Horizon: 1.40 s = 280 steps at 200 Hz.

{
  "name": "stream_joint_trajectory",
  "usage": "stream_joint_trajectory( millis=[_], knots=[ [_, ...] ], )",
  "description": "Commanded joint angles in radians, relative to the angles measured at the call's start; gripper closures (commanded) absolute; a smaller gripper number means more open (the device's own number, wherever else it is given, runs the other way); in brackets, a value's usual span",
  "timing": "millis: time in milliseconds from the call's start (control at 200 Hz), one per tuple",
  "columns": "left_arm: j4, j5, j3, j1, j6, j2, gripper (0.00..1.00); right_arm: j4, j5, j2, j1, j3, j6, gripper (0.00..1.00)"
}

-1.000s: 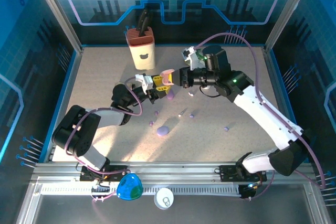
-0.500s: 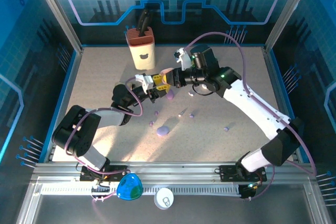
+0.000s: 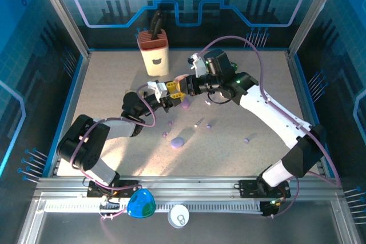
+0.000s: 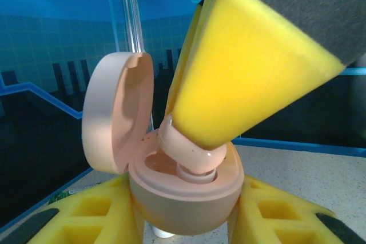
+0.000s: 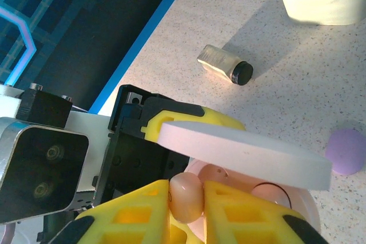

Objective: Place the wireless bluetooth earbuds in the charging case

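At the back of the speckled table (image 3: 114, 84) stands a beige plastic cup with a brown insert (image 3: 155, 55). Just right of it, the left gripper (image 3: 166, 92) is clamped on a pale pink, round plastic charging case (image 4: 183, 190). The case's hinged lid (image 4: 111, 118) stands open, upright on its back side. From the right, the right gripper (image 5: 187, 190) is pinched on a pale pink, bean-shaped plastic earbud (image 5: 185, 201). The earbud's lower end sits down in the case's recess, under the lid. Nearer the arms lie a purple oval pebble (image 3: 177, 142) and tiny lilac earbuds (image 3: 209, 125), loose and apart, the farthest right (image 3: 246, 139) well away from the case.
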Motion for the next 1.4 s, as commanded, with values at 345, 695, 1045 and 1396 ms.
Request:
stream_joint_trajectory(
  millis=[345, 695, 1045, 1396],
  knots=[
    [0.039, -0.004, -0.009, -0.008, 0.035, -0.028, 0.64, -0.042, 0.041, -0.001, 0.01, 0.042, -0.013, 0.72],
    [0.039, -0.015, -0.011, -0.006, 0.046, -0.012, 0.64, 0.06, -0.069, -0.094, 0.002, -0.011, -0.056, 0.66],
    [0.039, -0.007, -0.02, -0.006, 0.053, -0.008, 0.64, 0.01, -0.065, -0.064, -0.033, 0.084, -0.09, 0.66],
    [0.039, -0.012, -0.027, -0.006, 0.051, -0.035, 0.64, -0.088, -0.084, 0.103, -0.062, 0.218, -0.089, 0.66]
  ],
)
